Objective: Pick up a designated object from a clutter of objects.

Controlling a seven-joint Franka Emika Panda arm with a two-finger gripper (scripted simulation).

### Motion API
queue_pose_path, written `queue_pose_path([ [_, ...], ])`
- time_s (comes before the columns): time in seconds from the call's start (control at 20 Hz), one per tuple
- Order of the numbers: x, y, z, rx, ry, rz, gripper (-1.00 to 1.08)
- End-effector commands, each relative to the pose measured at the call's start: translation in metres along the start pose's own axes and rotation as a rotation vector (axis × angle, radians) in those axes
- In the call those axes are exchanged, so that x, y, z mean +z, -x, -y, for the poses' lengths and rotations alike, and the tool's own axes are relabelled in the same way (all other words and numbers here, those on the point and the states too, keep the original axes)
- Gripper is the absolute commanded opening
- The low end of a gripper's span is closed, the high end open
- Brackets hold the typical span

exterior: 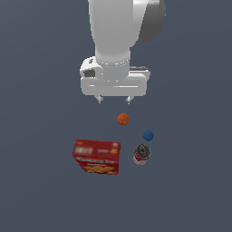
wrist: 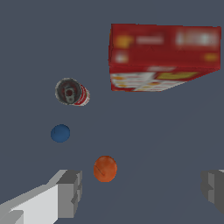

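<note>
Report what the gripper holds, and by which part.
Nothing. The gripper is open and empty above the clutter; the can lies untouched by the blue ball.

The light is even and soft in both views, without any strong source on one side. The dark grey-blue worktop [exterior: 41,199] looks flat and uniform, and no clear shadows fall on it under the things. There is no glare. The white arm [exterior: 113,31] is the brightest part, with gentle shading toward its edges. The print on the red cracker box [wrist: 164,57] is blurred and cannot be read in either view. The can [wrist: 72,92] and the two balls have slightly soft edges. No bending shows at the picture borders.
</note>
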State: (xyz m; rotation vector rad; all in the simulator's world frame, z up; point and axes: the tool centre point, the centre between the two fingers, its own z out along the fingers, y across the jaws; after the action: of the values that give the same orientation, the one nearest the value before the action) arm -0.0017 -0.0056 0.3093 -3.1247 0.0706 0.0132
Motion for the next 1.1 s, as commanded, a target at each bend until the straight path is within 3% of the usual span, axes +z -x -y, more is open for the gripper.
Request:
queue_pose_path([
  [0.0, 0.0, 0.0, 0.0, 0.0, 0.0, 0.0, 1.0],
  [1.05, 0.012, -0.014, 0.019, -0.033, -0.005, -0.012, 1.0],
])
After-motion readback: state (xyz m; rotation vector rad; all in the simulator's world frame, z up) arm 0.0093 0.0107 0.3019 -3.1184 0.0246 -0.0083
